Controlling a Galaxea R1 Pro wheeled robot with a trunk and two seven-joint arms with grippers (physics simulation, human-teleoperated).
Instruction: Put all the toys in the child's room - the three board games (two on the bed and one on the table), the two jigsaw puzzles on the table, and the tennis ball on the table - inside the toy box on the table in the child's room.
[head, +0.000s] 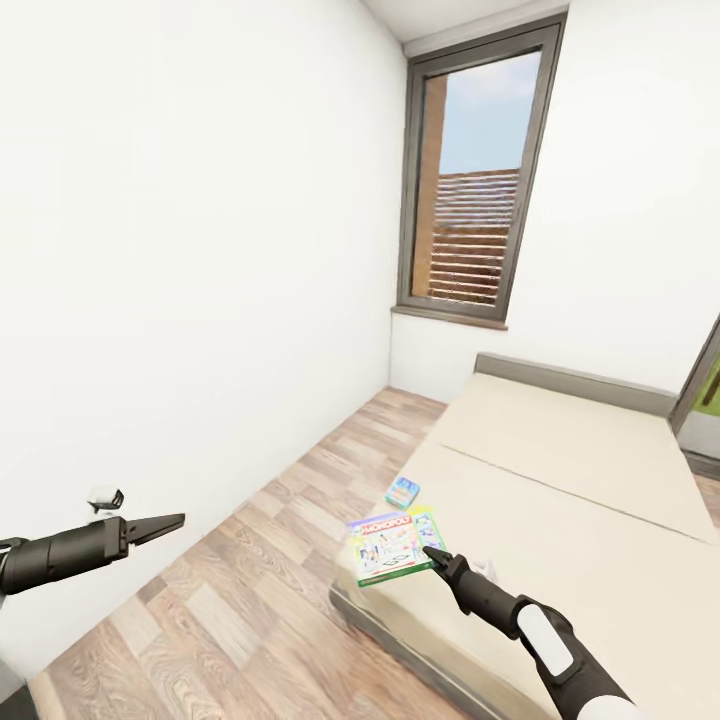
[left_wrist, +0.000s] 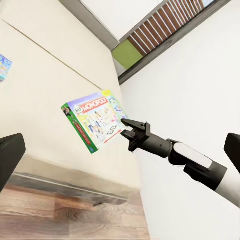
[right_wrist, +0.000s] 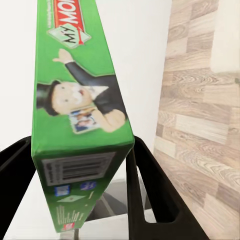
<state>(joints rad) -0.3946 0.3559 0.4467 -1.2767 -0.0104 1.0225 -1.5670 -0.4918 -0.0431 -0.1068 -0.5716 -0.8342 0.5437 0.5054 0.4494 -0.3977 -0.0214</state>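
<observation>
A: What is the room like?

B: White walls, a wood-plank floor (head: 250, 560), and a tall window (head: 478, 175) with a dark frame in the far wall. Through it I see sky and a slatted wooden wall. Below and to the right of the window stands a wide bed (head: 590, 520) with a beige mattress and a grey headboard. At the far right edge there is part of a door frame with some green behind it.

A: Does something block the way?

B: The floor strip between the left wall and the bed is bare. The bed's near corner is just under the right arm.

A: How are the arms placed?

B: The left arm comes in low from the left, nearly level, pointing to the right. The left gripper (head: 160, 524) holds nothing; its fingers are spread wide apart. The right arm rises from the lower right corner and reaches up and left over the bed's corner. The right gripper (head: 432, 553) is clamped on the green-edged board game (head: 393, 546).

A: How does this game look?

B: It is a flat "My Monopoly" box, green sides, light printed cover, held tilted at one corner above the mattress. In the right wrist view the fingers (right_wrist: 150, 200) press on both sides of its edge with a barcode. The blue board game (head: 402, 491) lies flat on the bed's left edge, a little beyond it.
</observation>
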